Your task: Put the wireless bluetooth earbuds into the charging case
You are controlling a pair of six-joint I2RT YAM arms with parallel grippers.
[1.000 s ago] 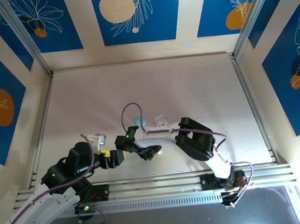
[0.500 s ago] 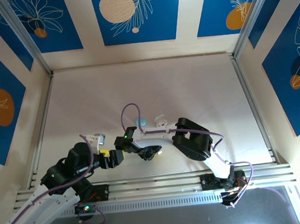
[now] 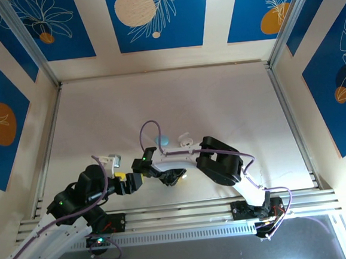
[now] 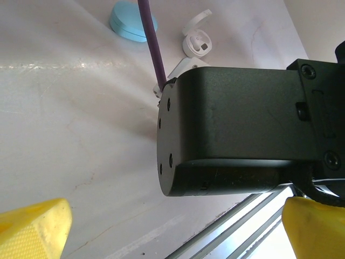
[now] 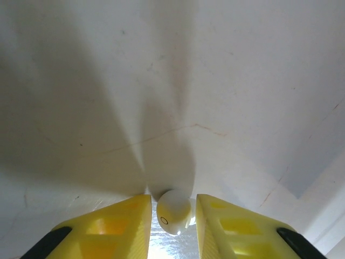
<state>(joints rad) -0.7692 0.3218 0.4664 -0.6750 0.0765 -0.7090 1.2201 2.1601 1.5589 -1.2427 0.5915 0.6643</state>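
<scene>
Earbud (image 5: 173,217): lay between fingers of right hand (image 5: 172,208).
Look: white, small, rounded.
Grip: unclear whether clamped.
Left hand (image 4: 172,232): stood wide apart.

A white tabletop (image 3: 219,102) fills the middle of the top view, faintly scratched. Blue wall panels (image 3: 171,27) with white leaf outlines and orange and cream discs line the top and sides. Slotted aluminium rails (image 3: 179,212) cross the bottom edge.

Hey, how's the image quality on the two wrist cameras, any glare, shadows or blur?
Right wrist view: the yellow fingers throw fanned shadows up the table; the white earbud between them is sharp, with blown-out brightness beneath. Left wrist view: a faint glare streak crosses the table.
</scene>
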